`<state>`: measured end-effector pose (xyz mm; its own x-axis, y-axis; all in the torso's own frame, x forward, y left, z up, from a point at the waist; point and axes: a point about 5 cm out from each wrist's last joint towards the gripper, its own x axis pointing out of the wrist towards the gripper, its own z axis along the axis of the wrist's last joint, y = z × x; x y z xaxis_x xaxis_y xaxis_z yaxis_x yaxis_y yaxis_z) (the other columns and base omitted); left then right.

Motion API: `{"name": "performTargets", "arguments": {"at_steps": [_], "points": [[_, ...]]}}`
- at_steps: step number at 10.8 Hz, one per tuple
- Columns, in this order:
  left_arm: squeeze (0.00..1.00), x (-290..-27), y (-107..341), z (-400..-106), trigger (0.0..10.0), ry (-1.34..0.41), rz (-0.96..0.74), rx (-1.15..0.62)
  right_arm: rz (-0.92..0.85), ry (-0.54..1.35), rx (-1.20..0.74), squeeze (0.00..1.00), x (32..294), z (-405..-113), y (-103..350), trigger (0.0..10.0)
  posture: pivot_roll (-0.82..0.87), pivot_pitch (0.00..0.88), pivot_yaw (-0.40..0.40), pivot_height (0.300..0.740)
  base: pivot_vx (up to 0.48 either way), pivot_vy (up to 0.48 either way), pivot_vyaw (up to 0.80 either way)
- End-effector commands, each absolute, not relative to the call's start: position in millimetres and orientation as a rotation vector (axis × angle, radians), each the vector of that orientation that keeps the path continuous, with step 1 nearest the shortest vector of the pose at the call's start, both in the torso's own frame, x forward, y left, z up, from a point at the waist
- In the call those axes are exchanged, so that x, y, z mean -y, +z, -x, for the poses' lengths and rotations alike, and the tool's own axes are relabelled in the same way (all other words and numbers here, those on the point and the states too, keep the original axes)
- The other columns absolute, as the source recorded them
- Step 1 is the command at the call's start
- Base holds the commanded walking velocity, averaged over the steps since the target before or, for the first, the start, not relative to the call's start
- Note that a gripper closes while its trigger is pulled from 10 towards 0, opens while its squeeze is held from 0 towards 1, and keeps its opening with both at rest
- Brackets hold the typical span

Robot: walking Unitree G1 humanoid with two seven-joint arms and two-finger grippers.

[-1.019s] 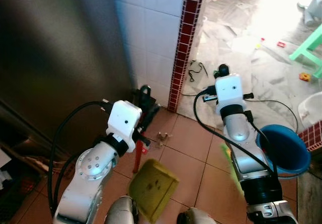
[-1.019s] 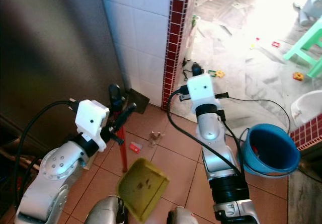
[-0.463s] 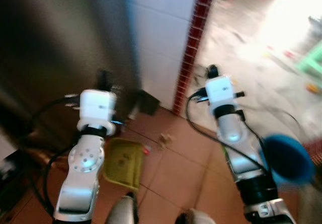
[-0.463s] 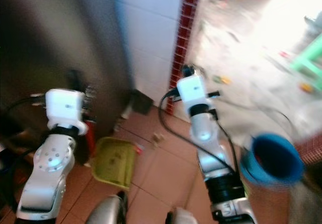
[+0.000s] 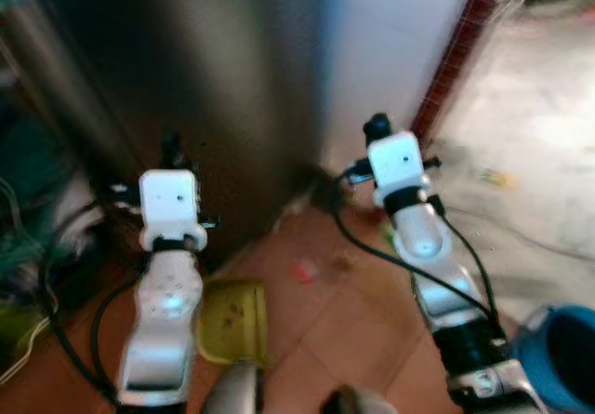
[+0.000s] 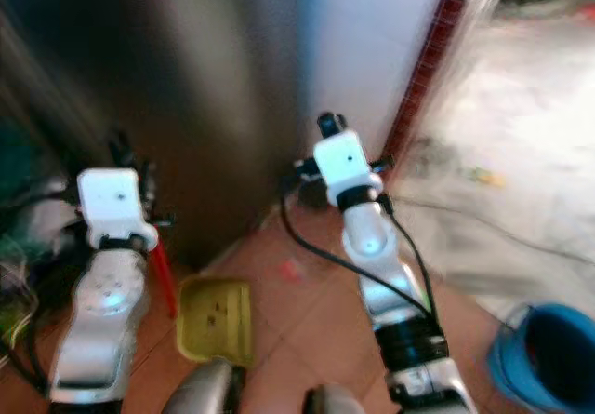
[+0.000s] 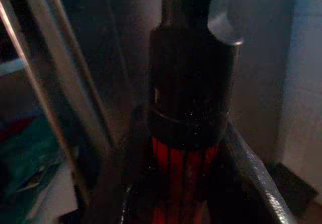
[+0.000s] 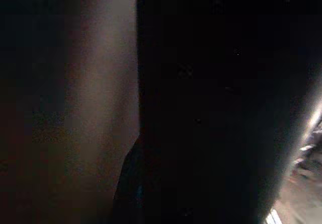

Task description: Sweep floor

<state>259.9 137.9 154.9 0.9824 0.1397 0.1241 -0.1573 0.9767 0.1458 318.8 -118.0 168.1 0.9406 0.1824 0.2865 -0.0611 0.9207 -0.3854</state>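
Blurred terracotta tiles (image 5: 344,312) fill my left eye view, meeting pale marbled flooring on the right past a dark red tile strip (image 5: 456,56). My left arm's silver links and white wrist box rise on the left; its gripper (image 5: 170,149) is up near a dark brushed-metal panel (image 5: 214,79), fingers too smeared to read here. A flat, scoop-shaped yellow-green dustpan (image 5: 234,319) lies on the tiles beside that arm. My right gripper (image 5: 376,127) reaches toward the white wall (image 5: 390,33); I cannot tell how its fingers stand. A round blue bucket (image 5: 565,353) sits at lower right.

From the right eye, a thin red handle (image 6: 162,274) runs from my left wrist down to the dustpan (image 6: 216,319), its long axis near upright, slightly slanted.

On the left wrist view, my fingers (image 7: 251,168) close round the ribbed red handle (image 7: 183,183), capped by a smooth black cylindrical sleeve pointing away along the fingers.

My right wrist view is nearly black; one dim pale band shows.
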Motion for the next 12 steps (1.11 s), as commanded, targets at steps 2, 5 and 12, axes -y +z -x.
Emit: {"name": "performTargets", "arguments": {"at_steps": [2,5,12], "points": [[0.0,-135.2,173.5,-265.8,10.0,0.14,-0.154,0.213,0.363,0.128,0.404,0.0,116.2,-323.1,185.4,10.0,0.04,0.053,-0.041,0.74,0.0,0.0,0.0],[0.0,-144.1,177.2,-277.9,10.0,0.167,-0.157,0.269,0.343,0.162,0.463,0.0,103.8,-330.2,195.3,10.0,0.05,0.0,-0.068,0.74,0.0,0.0,0.0],[0.0,-143.2,152.7,-292.0,10.0,0.141,-0.122,0.255,0.33,0.134,0.391,0.0,111.3,-325.4,176.5,10.0,0.01,0.046,-0.073,0.74,0.0,0.0,0.0]]}}
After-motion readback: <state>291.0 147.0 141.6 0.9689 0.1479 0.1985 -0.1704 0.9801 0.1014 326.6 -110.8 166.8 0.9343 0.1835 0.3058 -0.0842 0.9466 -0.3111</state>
